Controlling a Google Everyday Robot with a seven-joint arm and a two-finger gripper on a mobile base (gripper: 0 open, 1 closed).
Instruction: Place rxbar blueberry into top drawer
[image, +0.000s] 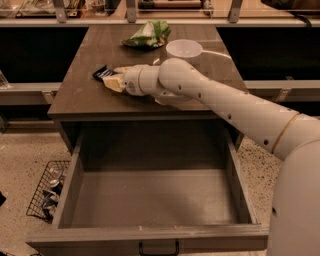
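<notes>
The rxbar blueberry (102, 73), a small dark navy bar with white lettering, lies flat on the left part of the tabletop (80, 97). My gripper (113, 82) is low over the table right beside the bar's near right end, touching or nearly touching it. My white arm reaches in from the right across the table's front. The top drawer (155, 200) is pulled fully open below the tabletop and holds nothing; its black handle (157, 247) shows on the front panel.
A green-and-white chip bag (147, 34) and a white bowl (184, 48) sit at the back of the table. A black wire basket (47, 192) with items stands on the speckled floor left of the drawer.
</notes>
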